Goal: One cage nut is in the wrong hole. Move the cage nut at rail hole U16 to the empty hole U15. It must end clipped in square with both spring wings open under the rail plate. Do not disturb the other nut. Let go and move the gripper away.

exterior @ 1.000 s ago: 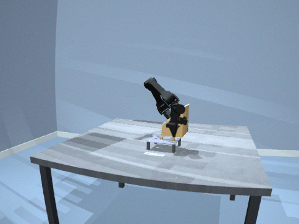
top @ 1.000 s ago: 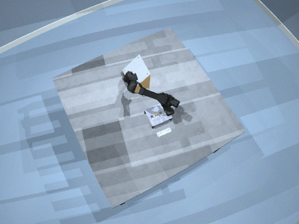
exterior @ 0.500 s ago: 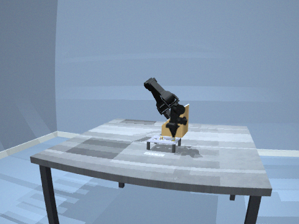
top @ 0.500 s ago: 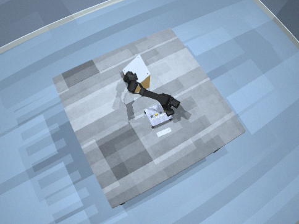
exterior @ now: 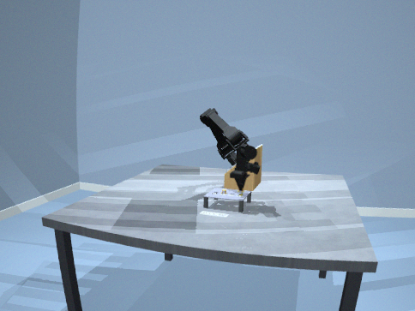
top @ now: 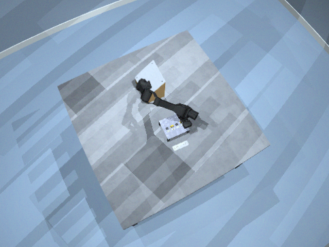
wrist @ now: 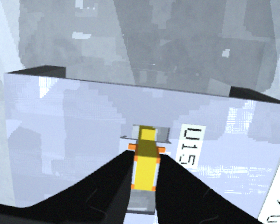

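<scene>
1 robot arm, 1 gripper with 2 black fingers – 2 cage nuts, 1 rail plate, 1 U15 label – 1 table, 4 table legs in view, 1 white strip on the tabletop

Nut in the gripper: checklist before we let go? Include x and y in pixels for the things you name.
1. Grip on nut [top: 181, 122] [exterior: 241, 194] [wrist: 146, 173]: ok, gripper [top: 181, 122] [exterior: 241, 190] [wrist: 145, 161] is shut on it.
2. Nut at the hole beside the U15 label [wrist: 191, 145]: ok, its far end overlaps the opening in the wrist view.
3. Fully seated, square: cannot tell.
4. Both wings open under the rail plate [top: 170, 134] [exterior: 212, 195] [wrist: 60, 147]: cannot tell, underside hidden.
5. Gripper apart from the other nut [top: 172, 126] [exterior: 224, 191]: ok.
6. Nut released: not ok.
</scene>
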### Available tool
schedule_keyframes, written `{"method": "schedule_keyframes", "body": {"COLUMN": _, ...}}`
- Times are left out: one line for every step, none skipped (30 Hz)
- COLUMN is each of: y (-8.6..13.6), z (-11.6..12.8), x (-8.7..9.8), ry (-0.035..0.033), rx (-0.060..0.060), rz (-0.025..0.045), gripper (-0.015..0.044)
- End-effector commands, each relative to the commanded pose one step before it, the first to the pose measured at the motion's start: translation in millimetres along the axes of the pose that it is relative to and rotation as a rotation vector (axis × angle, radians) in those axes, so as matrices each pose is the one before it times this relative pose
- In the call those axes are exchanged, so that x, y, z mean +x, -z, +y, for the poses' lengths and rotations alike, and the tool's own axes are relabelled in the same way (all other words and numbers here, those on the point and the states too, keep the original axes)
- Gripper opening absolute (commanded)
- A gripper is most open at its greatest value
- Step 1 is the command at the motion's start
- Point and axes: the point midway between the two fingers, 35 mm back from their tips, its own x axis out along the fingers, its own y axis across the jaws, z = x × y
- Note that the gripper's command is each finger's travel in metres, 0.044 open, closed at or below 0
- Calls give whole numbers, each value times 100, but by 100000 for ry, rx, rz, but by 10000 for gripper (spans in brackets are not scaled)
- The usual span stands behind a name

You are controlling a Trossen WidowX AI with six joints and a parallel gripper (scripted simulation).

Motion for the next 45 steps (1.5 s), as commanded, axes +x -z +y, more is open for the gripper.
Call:
{"method": "schedule_keyframes", "body": {"y": -85, "z": 25, "x": 38, "ry": -604, "rx": 296, "rz": -351, "gripper": 27}}
{"method": "schedule_keyframes", "body": {"y": 0, "z": -7, "x": 1, "ry": -74, "rx": 0, "rz": 1, "gripper": 27}}
{"method": "schedule_keyframes", "body": {"y": 0, "z": -9, "x": 2, "ry": -94, "rx": 0, "rz": 1, "gripper": 27}}
{"method": "schedule_keyframes", "body": {"y": 0, "z": -3, "x": 0, "ry": -23, "rx": 0, "rz": 0, "gripper": 27}}
{"method": "schedule_keyframes", "body": {"y": 0, "z": -5, "x": 1, "ry": -44, "rx": 0, "rz": 0, "gripper": 27}}
{"method": "schedule_keyframes", "body": {"y": 0, "z": -8, "x": 1, "ry": -65, "rx": 1, "rz": 1, "gripper": 27}}
{"method": "schedule_keyframes", "body": {"y": 0, "z": -11, "x": 1, "ry": -87, "rx": 1, "rz": 1, "gripper": 27}}
{"method": "schedule_keyframes", "body": {"y": 0, "z": -14, "x": 2, "ry": -110, "rx": 1, "rz": 1, "gripper": 27}}
{"method": "schedule_keyframes", "body": {"y": 0, "z": -16, "x": 2, "ry": -132, "rx": 2, "rz": 1, "gripper": 27}}
{"method": "schedule_keyframes", "body": {"y": 1, "z": -16, "x": 2, "ry": -133, "rx": 2, "rz": 1, "gripper": 27}}
{"method": "schedule_keyframes", "body": {"y": 1, "z": -16, "x": 2, "ry": -133, "rx": 2, "rz": 1, "gripper": 27}}
{"method": "schedule_keyframes", "body": {"y": 1, "z": -16, "x": 2, "ry": -134, "rx": 2, "rz": 1, "gripper": 27}}
{"method": "schedule_keyframes", "body": {"y": 1, "z": -16, "x": 2, "ry": -134, "rx": 2, "rz": 1, "gripper": 27}}
{"method": "schedule_keyframes", "body": {"y": 1, "z": -16, "x": 2, "ry": -134, "rx": 2, "rz": 1, "gripper": 27}}
{"method": "schedule_keyframes", "body": {"y": 1, "z": -16, "x": 2, "ry": -134, "rx": 2, "rz": 1, "gripper": 27}}
{"method": "schedule_keyframes", "body": {"y": 0, "z": -4, "x": 0, "ry": -21, "rx": 0, "rz": 0, "gripper": 27}}
{"method": "schedule_keyframes", "body": {"y": 0, "z": -7, "x": 0, "ry": -38, "rx": 1, "rz": 0, "gripper": 27}}
{"method": "schedule_keyframes", "body": {"y": 0, "z": -10, "x": 1, "ry": -57, "rx": 1, "rz": 1, "gripper": 27}}
{"method": "schedule_keyframes", "body": {"y": 0, "z": -3, "x": 0, "ry": -16, "rx": 0, "rz": 0, "gripper": 27}}
{"method": "schedule_keyframes", "body": {"y": 0, "z": -7, "x": 1, "ry": -32, "rx": 0, "rz": 1, "gripper": 27}}
{"method": "schedule_keyframes", "body": {"y": 0, "z": -11, "x": 1, "ry": -49, "rx": 1, "rz": 1, "gripper": 27}}
{"method": "schedule_keyframes", "body": {"y": 0, "z": -13, "x": 1, "ry": -60, "rx": 1, "rz": 1, "gripper": 27}}
{"method": "schedule_keyframes", "body": {"y": 0, "z": -16, "x": 1, "ry": -73, "rx": 1, "rz": 1, "gripper": 27}}
{"method": "schedule_keyframes", "body": {"y": 0, "z": -4, "x": 0, "ry": -13, "rx": 0, "rz": 0, "gripper": 27}}
{"method": "schedule_keyframes", "body": {"y": 0, "z": -8, "x": 0, "ry": -26, "rx": 1, "rz": 0, "gripper": 27}}
{"method": "schedule_keyframes", "body": {"y": 0, "z": -13, "x": 0, "ry": -41, "rx": 1, "rz": 1, "gripper": 27}}
{"method": "schedule_keyframes", "body": {"y": 0, "z": -15, "x": 1, "ry": -49, "rx": 1, "rz": 1, "gripper": 27}}
{"method": "schedule_keyframes", "body": {"y": 0, "z": -5, "x": 0, "ry": -12, "rx": 0, "rz": 0, "gripper": 27}}
{"method": "schedule_keyframes", "body": {"y": 0, "z": -9, "x": 0, "ry": -22, "rx": 0, "rz": 0, "gripper": 27}}
{"method": "schedule_keyframes", "body": {"y": 0, "z": -13, "x": 0, "ry": -32, "rx": 1, "rz": 1, "gripper": 27}}
{"method": "schedule_keyframes", "body": {"y": 0, "z": -18, "x": 1, "ry": -44, "rx": 1, "rz": 1, "gripper": 27}}
{"method": "schedule_keyframes", "body": {"y": 1, "z": -20, "x": 1, "ry": -49, "rx": 1, "rz": 1, "gripper": 27}}
{"method": "schedule_keyframes", "body": {"y": 0, "z": -5, "x": 0, "ry": -10, "rx": 0, "rz": 0, "gripper": 27}}
{"method": "schedule_keyframes", "body": {"y": 0, "z": -9, "x": 0, "ry": -17, "rx": 1, "rz": 0, "gripper": 27}}
{"method": "schedule_keyframes", "body": {"y": 0, "z": -14, "x": 0, "ry": -26, "rx": 1, "rz": 0, "gripper": 27}}
{"method": "schedule_keyframes", "body": {"y": 0, "z": -19, "x": 0, "ry": -35, "rx": 1, "rz": 1, "gripper": 27}}
{"method": "schedule_keyframes", "body": {"y": 0, "z": -5, "x": 0, "ry": -7, "rx": 0, "rz": 0, "gripper": 27}}
{"method": "schedule_keyframes", "body": {"y": 0, "z": -11, "x": 0, "ry": -15, "rx": 1, "rz": 0, "gripper": 27}}
{"method": "schedule_keyframes", "body": {"y": 0, "z": -15, "x": 0, "ry": -20, "rx": 1, "rz": 0, "gripper": 27}}
{"method": "schedule_keyframes", "body": {"y": 0, "z": -19, "x": 0, "ry": -26, "rx": 1, "rz": 1, "gripper": 27}}
{"method": "schedule_keyframes", "body": {"y": 1, "z": -24, "x": 0, "ry": -33, "rx": 1, "rz": 1, "gripper": 27}}
{"method": "schedule_keyframes", "body": {"y": 0, "z": -6, "x": 0, "ry": -5, "rx": 0, "rz": 0, "gripper": 27}}
{"method": "schedule_keyframes", "body": {"y": 0, "z": -12, "x": 0, "ry": -11, "rx": 1, "rz": 0, "gripper": 27}}
{"method": "schedule_keyframes", "body": {"y": 0, "z": -16, "x": 0, "ry": -15, "rx": 1, "rz": 0, "gripper": 27}}
{"method": "schedule_keyframes", "body": {"y": 0, "z": -6, "x": 0, "ry": -4, "rx": 0, "rz": 0, "gripper": 27}}
